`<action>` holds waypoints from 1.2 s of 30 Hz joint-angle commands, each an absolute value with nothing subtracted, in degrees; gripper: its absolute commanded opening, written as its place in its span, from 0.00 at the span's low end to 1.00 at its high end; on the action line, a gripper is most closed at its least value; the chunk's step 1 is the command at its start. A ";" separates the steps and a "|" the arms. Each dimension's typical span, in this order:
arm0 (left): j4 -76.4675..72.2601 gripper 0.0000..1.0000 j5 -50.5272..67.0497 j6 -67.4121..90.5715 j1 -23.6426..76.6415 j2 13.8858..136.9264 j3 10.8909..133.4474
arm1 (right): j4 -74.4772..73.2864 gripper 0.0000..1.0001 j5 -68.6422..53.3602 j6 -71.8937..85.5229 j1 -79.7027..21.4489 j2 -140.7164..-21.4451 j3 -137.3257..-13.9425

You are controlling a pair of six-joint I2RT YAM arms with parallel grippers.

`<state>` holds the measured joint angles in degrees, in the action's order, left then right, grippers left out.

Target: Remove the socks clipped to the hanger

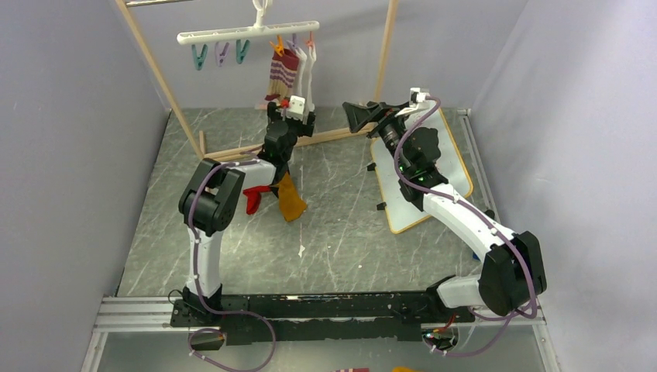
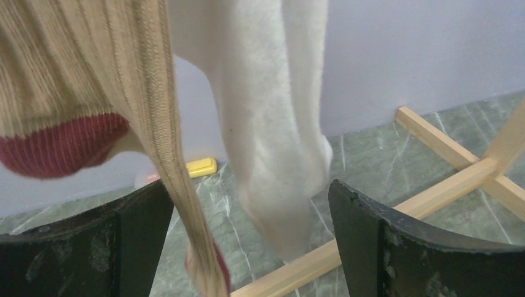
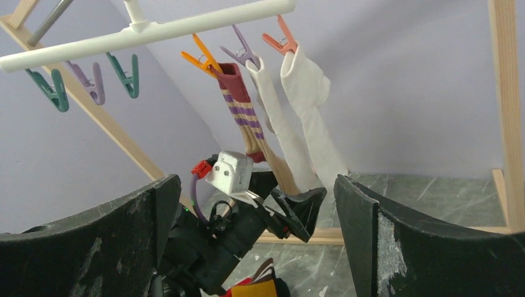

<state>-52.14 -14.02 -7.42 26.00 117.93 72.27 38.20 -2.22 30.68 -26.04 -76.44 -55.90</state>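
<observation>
3 socks on hanger in R wrist cam; L cam: ends only

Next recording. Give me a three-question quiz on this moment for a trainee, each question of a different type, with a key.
1. How many socks hang clipped on the hanger?
2. True or false: the left arm's jaws are shut on the striped sock.
3. Which clip holds the striped sock? A teal, B orange, C purple.
Key: 1, three: the striped one and two white socks. 2, false: the jaws stand open, with the sock ends hanging between them. 3, B: the orange clip.
</observation>
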 commanded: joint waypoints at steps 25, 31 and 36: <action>-51.51 0.98 -14.56 -5.39 22.94 122.82 77.75 | 39.99 1.00 -4.90 31.55 -24.27 -76.00 -55.89; -51.38 0.98 -14.76 -5.43 22.64 122.95 76.46 | 40.32 1.00 -5.49 31.91 -24.17 -76.53 -56.15; -50.94 0.97 -14.95 -5.14 22.09 123.11 76.47 | 40.43 1.00 -5.71 32.00 -24.13 -76.79 -56.25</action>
